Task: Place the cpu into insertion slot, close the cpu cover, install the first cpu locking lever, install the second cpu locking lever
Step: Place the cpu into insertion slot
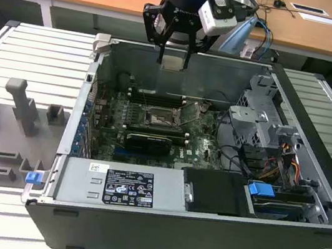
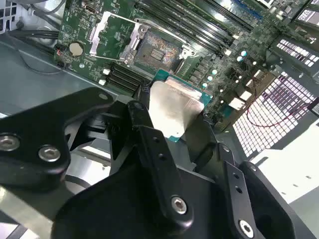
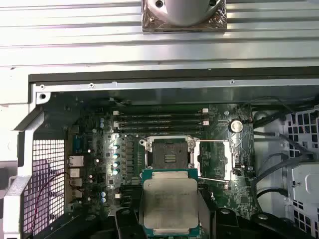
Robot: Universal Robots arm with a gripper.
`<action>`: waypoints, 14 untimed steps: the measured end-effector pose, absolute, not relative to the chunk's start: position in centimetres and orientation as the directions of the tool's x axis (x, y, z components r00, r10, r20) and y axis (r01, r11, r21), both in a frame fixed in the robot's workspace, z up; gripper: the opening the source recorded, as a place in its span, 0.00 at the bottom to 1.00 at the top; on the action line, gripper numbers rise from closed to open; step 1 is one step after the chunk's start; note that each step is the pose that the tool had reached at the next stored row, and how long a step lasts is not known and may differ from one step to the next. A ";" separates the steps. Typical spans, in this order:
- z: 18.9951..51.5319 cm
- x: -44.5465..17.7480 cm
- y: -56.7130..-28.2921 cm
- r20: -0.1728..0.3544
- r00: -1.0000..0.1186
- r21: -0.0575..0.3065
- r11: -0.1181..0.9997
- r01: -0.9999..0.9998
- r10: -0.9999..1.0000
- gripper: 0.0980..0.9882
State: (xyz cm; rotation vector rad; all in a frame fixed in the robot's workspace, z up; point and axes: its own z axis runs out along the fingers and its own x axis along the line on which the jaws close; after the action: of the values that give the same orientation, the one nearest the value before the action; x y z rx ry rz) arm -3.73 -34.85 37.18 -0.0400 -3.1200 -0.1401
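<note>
Claw (image 1: 175, 55): closed onto the chip, one finger on each of two opposite edges; it hangs above the inside of the open computer case (image 1: 308, 185), which sits on the bench (image 1: 33, 46).
Chip (image 2: 174, 110): held in the air, metal top facing up, green edge showing around it, touching nothing below. In the exterior view it is at 12 o'clock from the socket and well above it.
Socket (image 2: 157, 50): bare and uncovered on the green board, with dark contacts visible in both wrist views; nothing is seated in it.
Cover (image 2: 95, 34): swung open, standing clear to one side of the socket, not resting over it.
Locking levers: too thin to make out with confidence.
Surroundings: in the exterior view the drive cage (image 1: 260, 127) is at 3 o'clock from the socket and the power supply (image 1: 121, 187) at 6 o'clock.
Task status: no step is complete; the chip is not yet seated.
Handling, weight: judged very light, with no strain on the grip.
Handling, stiffness: judged a rigid, thin plate that will not flex.
Handling, surface: the smooth metal top and narrow edges look likely to slip if squeezed unevenly.
Handling, fragility: the underside contacts and socket contacts are probably delicate; tilting or dragging risks damage.
Hold point: the opposite edges of the green carrier, as gripped now, keeping the underside free.
</note>
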 end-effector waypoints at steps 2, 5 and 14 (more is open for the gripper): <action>37.2 -3.7 -34.8 0.019 -0.999 0.089 0.995 0.048 0.047 0.48; 37.1 -3.7 -34.8 0.019 -0.999 0.089 0.995 0.050 0.048 0.48; 36.9 -3.7 -34.8 0.020 -0.998 0.089 0.994 0.055 0.053 0.48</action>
State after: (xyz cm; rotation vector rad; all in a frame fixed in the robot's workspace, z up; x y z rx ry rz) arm -3.72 -34.85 36.94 -0.0847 -3.1202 -0.1404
